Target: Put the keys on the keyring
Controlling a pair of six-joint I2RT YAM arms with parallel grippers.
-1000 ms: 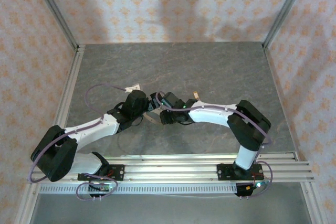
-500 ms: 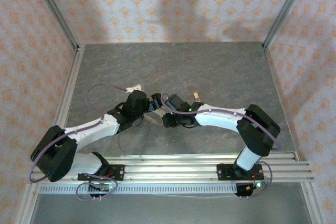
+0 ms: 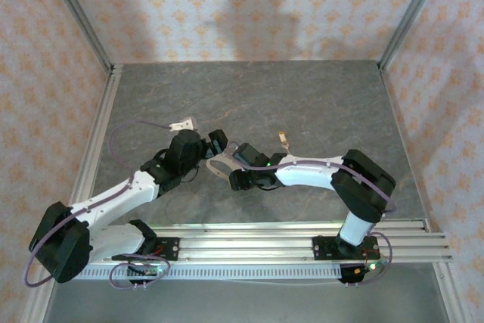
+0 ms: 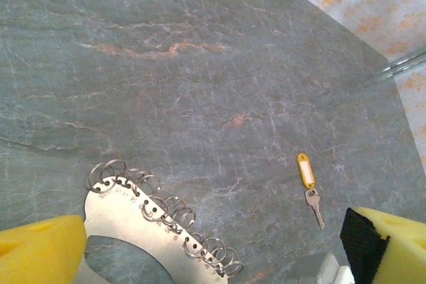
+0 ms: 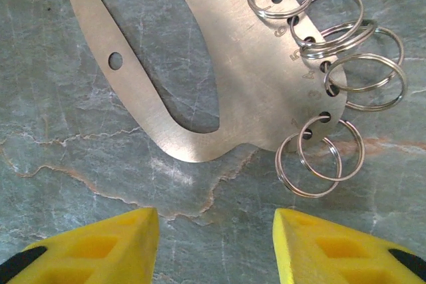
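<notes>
Right gripper (image 5: 214, 223) gapes empty just short of the metal plate (image 5: 266, 78), split rings (image 5: 346, 58) threaded through its holes. Left gripper (image 4: 216, 231), likewise spread empty, has the key (image 4: 314, 204) ahead-right

We find the far half of the tabletop (image 3: 302, 88) bare and passable. The steel plate (image 5: 259, 78) hung with split rings (image 5: 336, 58) blocks the ground just ahead of the right gripper (image 5: 214, 224); the tagged key (image 4: 305, 171) lies well apart.
</notes>
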